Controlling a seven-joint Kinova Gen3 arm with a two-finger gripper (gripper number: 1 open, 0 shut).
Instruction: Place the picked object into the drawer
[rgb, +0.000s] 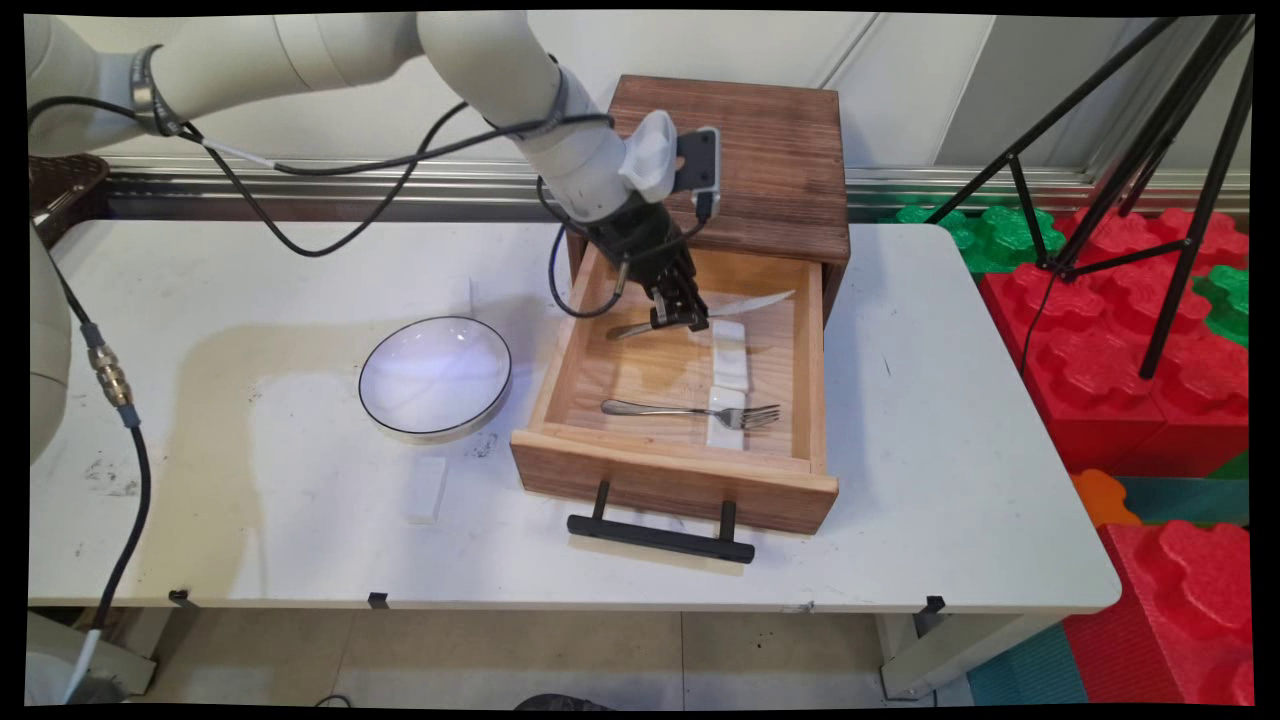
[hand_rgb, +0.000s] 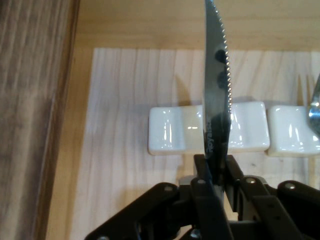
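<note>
Two black fingers of the gripper (rgb: 682, 318) are clamped on a knife (rgb: 745, 303), holding it near where blade meets handle; in the hand view the serrated blade (hand_rgb: 216, 90) stands on edge between the fingers (hand_rgb: 235, 172) and runs straight up the picture. The knife hangs inside the open drawer (rgb: 560, 350), toward the drawer's back, over a white rest (rgb: 728, 338), and I cannot tell whether it touches that rest or floats just above it. The hold is narrow and on smooth metal, so the knife could, I judge, swivel in the grip or slide out if the hand tilts or jolts; the tip points toward the drawer's right wall and the handle toward its left, so a sideways sweep might knock either end against the wood. Nearer the drawer's front lies a fork (rgb: 690, 410), its tines across a second rest (rgb: 724, 420); a dropped knife could strike these. The cabinet (rgb: 760, 150) overhangs the drawer's back, just behind the wrist, and leaves little room to rise rearward. Left of the drawer, on the table (rgb: 950, 450), sits a plate (rgb: 436, 378), and another white block (rgb: 427, 489) lies near the plate's front, both well apart from the gripper. The drawer's black pull (rgb: 660, 535) juts forward.
</note>
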